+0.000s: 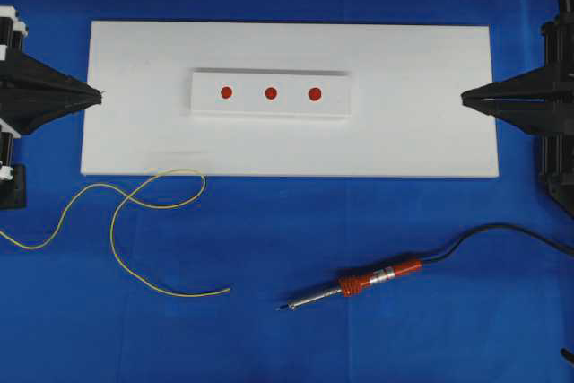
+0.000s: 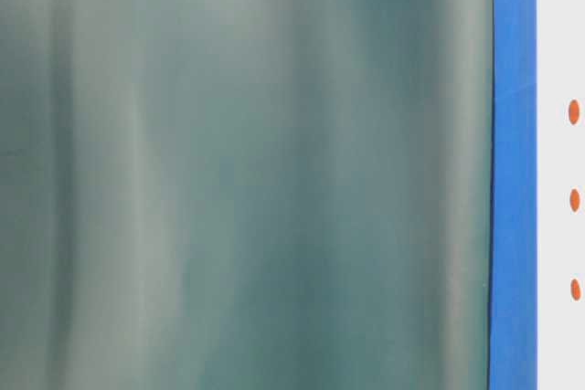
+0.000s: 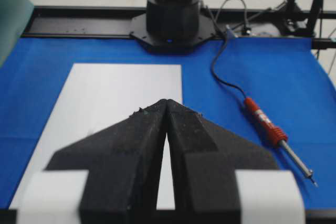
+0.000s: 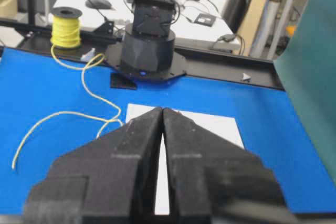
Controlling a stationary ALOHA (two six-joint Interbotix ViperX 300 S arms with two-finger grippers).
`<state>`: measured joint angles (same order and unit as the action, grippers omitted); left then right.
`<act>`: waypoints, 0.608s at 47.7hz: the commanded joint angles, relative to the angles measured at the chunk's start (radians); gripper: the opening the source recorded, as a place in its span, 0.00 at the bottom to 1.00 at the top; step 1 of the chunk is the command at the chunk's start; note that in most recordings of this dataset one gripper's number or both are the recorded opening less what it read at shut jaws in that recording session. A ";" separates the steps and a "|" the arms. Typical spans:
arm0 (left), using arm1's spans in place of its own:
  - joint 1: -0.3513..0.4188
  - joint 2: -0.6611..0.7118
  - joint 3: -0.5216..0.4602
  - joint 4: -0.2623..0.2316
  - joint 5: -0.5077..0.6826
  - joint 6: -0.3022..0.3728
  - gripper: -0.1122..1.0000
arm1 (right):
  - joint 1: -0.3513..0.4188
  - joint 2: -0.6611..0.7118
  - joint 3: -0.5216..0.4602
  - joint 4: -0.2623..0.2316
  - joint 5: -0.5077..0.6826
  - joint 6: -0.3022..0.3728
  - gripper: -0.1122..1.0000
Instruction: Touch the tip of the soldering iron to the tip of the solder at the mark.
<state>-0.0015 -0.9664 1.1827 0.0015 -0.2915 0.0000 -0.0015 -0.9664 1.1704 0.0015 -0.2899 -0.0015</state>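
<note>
Your left gripper [image 1: 100, 94] pinched together at the board's [image 1: 421, 141] left edge, right gripper [image 1: 465, 99] likewise at its right edge, soldering iron [image 1: 359, 284] lying lower right, solder [image 1: 133, 195] looping lower left, both untouched.

One soldering iron [image 1: 377, 280], one solder [image 1: 134, 213] wire, three red marks [image 1: 270, 92], one white board [image 1: 287, 145], two grippers [image 1: 99, 94]
</note>
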 commanded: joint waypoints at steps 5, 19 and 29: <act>-0.077 0.015 -0.029 0.000 0.002 -0.012 0.11 | 0.054 0.029 -0.044 0.002 0.046 0.008 0.06; -0.183 0.064 -0.023 0.000 -0.048 -0.015 0.11 | 0.153 0.118 -0.083 0.005 0.118 0.038 0.05; -0.272 0.236 -0.018 -0.003 -0.164 -0.021 0.11 | 0.236 0.186 -0.083 0.005 0.120 0.094 0.12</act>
<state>-0.2424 -0.7931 1.1781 -0.0015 -0.4019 -0.0184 0.2102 -0.7992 1.1137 0.0031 -0.1672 0.0813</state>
